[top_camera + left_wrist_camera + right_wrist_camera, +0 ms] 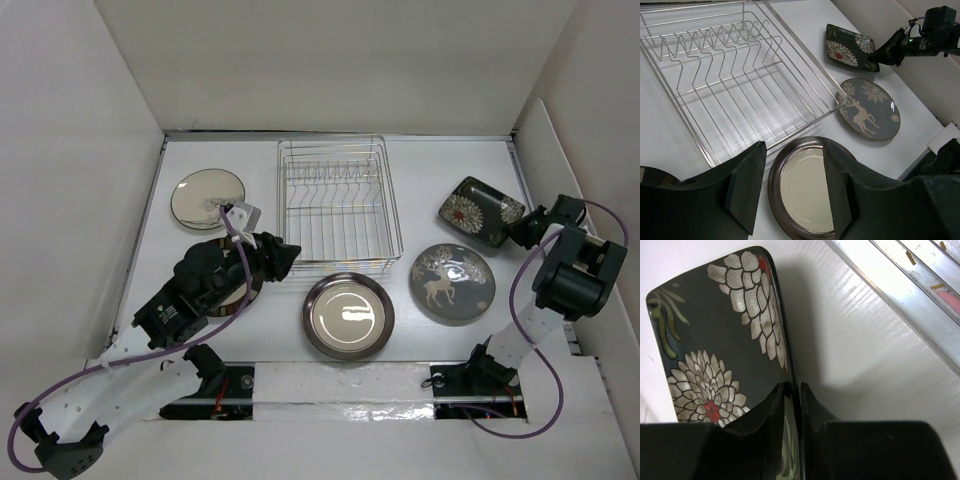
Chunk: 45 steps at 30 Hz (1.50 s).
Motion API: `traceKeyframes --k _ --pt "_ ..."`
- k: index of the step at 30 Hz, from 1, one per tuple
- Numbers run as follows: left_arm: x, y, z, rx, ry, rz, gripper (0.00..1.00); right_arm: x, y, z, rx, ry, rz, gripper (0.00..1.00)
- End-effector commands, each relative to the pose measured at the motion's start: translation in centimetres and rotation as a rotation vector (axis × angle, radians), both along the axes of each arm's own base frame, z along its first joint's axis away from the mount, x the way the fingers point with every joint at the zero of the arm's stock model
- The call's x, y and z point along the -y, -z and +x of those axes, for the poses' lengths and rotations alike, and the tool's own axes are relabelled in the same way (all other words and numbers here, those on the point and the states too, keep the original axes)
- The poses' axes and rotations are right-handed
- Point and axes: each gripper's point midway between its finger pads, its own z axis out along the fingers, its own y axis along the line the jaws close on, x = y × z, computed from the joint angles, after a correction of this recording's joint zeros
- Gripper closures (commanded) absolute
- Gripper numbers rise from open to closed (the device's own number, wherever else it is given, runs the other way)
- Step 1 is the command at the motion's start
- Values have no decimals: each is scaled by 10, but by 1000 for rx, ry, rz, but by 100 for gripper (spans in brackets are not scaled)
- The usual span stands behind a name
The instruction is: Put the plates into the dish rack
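Observation:
The silver wire dish rack (340, 200) stands empty at the back centre and also shows in the left wrist view (730, 85). My left gripper (285, 258) is open and empty, hovering above the near left corner of the rack. Between its fingers (794, 150) shows the cream plate with a brown rim (805, 190) (348, 315), which lies flat in front of the rack. The grey deer plate (452, 283) lies right of it. My right gripper (527, 228) is shut on the right edge of the dark floral plate (480, 210), the rim pinched between the fingertips (791, 386).
A pale shiny round plate (208, 198) lies at the back left. Another round plate (250, 290) is mostly hidden under my left arm. White walls close in the table on the left, back and right. A metal rail (900, 295) runs beside the floral plate.

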Motion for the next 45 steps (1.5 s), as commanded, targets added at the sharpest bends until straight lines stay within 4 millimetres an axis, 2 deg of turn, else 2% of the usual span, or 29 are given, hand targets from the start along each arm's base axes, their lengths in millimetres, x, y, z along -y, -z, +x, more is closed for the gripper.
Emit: traceKeyframes --k 1,2,3,5,7,9,11,13,14,15,18,22,24,25,26,27,28,29,31,32,33,34,35,37,38,40,41,44,45 --pt "0 -4 1 26 -1 -4 54 -4 13 -7 -76 13 -75 100" --pt "1 -3 2 23 -2 -1 54 -6 11 -9 -78 18 -94 100" --pt "1 -2 2 22 -4 1 55 -4 -7 -3 -39 35 -163 100" --pt "2 0 2 16 1 6 55 -3 -23 -2 -8 57 -222 100" --pt "3 0 3 15 1 7 55 0 -57 1 39 101 -311 100" --pt "4 2 5 9 -2 14 55 4 -101 5 111 149 -396 100" --pt "4 4 6 5 -5 19 55 -7 -134 11 164 146 -458 100" --pt "5 6 6 1 -5 23 55 -7 -184 14 226 178 -549 100" --pt "4 6 8 -2 -8 23 55 -20 -201 21 257 160 -576 100" --pt "4 6 8 -1 -7 22 55 -21 -225 22 282 179 -611 100" --pt "-1 6 13 -1 -30 22 56 -43 -256 26 306 143 -661 100" --pt "0 7 13 -2 -28 23 56 -69 -313 28 381 129 -724 100" --pt "1 8 13 -5 -25 24 56 -91 -330 32 405 94 -748 100" --pt "1 9 14 -7 -24 26 56 -93 -338 30 390 96 -789 100" --pt "2 10 14 -10 -24 30 56 -100 -362 31 428 100 -802 100" --pt "2 10 14 -11 -24 31 56 -107 -369 34 427 88 -820 100" --pt "2 11 14 -14 -24 33 56 -123 -376 35 425 54 -855 100" --pt "1 12 17 -16 -33 35 56 -131 -402 35 468 54 -867 100" --pt "1 13 17 -18 -36 37 56 -158 -423 43 472 -8 -904 100" --pt "0 13 18 -16 -37 37 56 -168 -410 48 432 -47 -926 100" --pt "1 13 18 -18 -39 39 56 -176 -431 48 462 -45 -939 100" --pt "0 14 18 -20 -40 41 56 -182 -421 55 400 -77 -993 100" --pt "1 15 19 -23 -39 43 56 -201 -423 58 405 -114 -1002 100" --pt "1 15 19 -24 -39 44 56 -213 -437 58 405 -132 -1026 100" --pt "1 16 20 -25 -42 46 56 -223 -428 68 382 -159 -1039 100" --pt "2 17 20 -29 -43 50 56 -240 -437 69 391 -189 -1050 100" --pt "2 19 21 -33 -43 55 56 -249 -426 79 365 -216 -1063 100" --pt "1 18 21 -31 -46 53 56 -261 -428 83 346 -238 -1092 100" --pt "1 18 21 -31 -48 53 56 -271 -417 90 325 -263 -1104 100"
